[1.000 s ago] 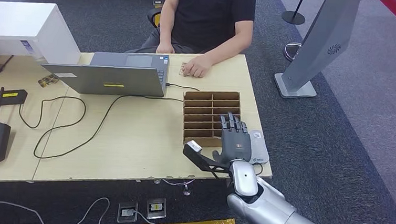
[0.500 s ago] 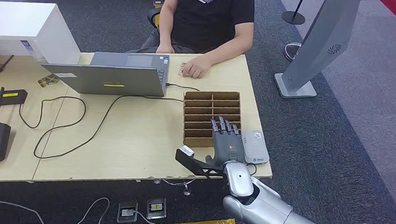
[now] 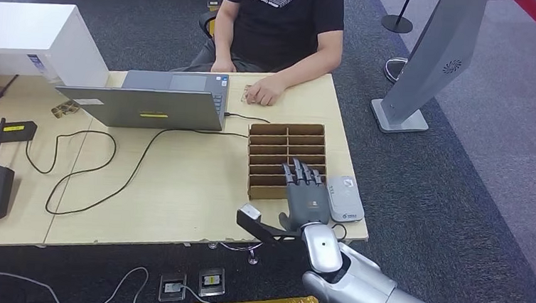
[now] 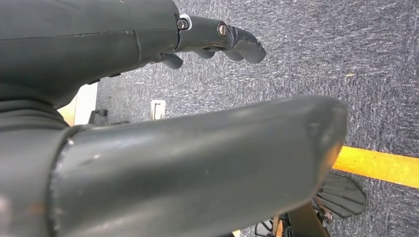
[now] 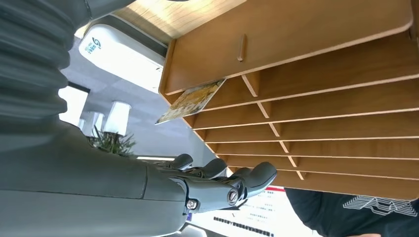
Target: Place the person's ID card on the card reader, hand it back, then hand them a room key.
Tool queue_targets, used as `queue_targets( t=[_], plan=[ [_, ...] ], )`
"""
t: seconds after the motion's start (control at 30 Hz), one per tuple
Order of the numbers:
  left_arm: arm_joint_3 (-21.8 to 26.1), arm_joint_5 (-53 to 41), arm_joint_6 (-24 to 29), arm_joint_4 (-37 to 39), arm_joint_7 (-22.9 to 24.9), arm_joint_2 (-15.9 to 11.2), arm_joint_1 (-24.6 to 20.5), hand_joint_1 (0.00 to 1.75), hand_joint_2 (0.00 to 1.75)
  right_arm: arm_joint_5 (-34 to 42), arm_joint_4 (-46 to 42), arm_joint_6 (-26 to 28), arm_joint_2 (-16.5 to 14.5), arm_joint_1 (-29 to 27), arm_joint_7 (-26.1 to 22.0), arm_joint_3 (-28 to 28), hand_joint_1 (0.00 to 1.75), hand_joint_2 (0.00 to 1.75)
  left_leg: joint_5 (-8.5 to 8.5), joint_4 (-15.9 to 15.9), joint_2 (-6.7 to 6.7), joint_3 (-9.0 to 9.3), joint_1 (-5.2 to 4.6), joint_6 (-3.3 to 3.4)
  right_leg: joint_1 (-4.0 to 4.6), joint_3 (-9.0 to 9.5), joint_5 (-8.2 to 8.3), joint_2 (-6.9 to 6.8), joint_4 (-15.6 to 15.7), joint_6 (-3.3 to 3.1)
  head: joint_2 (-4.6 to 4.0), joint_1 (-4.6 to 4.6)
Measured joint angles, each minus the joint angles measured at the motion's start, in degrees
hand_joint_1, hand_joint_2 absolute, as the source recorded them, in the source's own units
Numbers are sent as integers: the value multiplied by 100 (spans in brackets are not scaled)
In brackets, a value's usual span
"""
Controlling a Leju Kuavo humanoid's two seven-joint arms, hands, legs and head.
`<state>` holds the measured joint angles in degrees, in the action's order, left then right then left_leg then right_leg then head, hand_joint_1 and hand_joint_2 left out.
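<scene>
Table (image 3: pixel 177 188): pale matt wood. Slotted box (image 3: pixel 279 149): smooth brown wood. Card reader (image 3: pixel 344 197): glossy pale plastic. Right hand (image 3: pixel 306 197): dull grey plastic. Floor (image 3: pixel 461 208): rough dark carpet.

I can read no words anywhere. The card reader (image 3: pixel 344 198) beside my right hand (image 3: pixel 306 194) carries a small blue logo and tiny print (image 5: pixel 94 47), too small to make out.

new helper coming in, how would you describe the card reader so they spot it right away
On the light wooden table, go to the near right corner, just right of the brown slotted wooden organizer. The card reader lies flat there beside the right hand: a small pale grey, rounded pad, unlike the big laptop and dark cables further left.
</scene>
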<state>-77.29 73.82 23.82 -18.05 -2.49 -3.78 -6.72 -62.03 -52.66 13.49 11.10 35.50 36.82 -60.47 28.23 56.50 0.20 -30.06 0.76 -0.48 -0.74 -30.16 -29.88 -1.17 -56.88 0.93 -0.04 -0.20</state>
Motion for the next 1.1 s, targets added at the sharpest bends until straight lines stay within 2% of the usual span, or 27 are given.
queue_targets(
  t=[0.37,0.77,1.0,1.03,1.1],
  plan=[
    [0,-45,-2,0,34,0,0,0,0,-244,14,-199,78,-21,1,32,0,175,0,0,1,0,0,0,0,0,0,0,0,0,0,0],
    [0,-49,-9,0,85,0,0,0,0,-468,22,-274,105,-66,2,330,0,175,0,0,0,0,0,0,0,0,0,0,0,0,0,-1],
    [0,-54,-17,1,85,0,0,0,0,-340,7,-304,109,-91,1,437,0,175,0,0,0,0,0,0,0,0,0,0,0,0,0,0],
    [0,-54,-18,1,85,0,0,0,0,-298,7,-300,109,-91,1,435,3,175,0,0,0,0,0,0,0,0,0,0,0,0,0,-1],
    [0,-54,-21,1,85,0,0,0,0,-232,7,-290,108,-90,1,430,27,175,0,0,0,0,0,0,0,0,0,0,0,0,0,0]
  ],
)
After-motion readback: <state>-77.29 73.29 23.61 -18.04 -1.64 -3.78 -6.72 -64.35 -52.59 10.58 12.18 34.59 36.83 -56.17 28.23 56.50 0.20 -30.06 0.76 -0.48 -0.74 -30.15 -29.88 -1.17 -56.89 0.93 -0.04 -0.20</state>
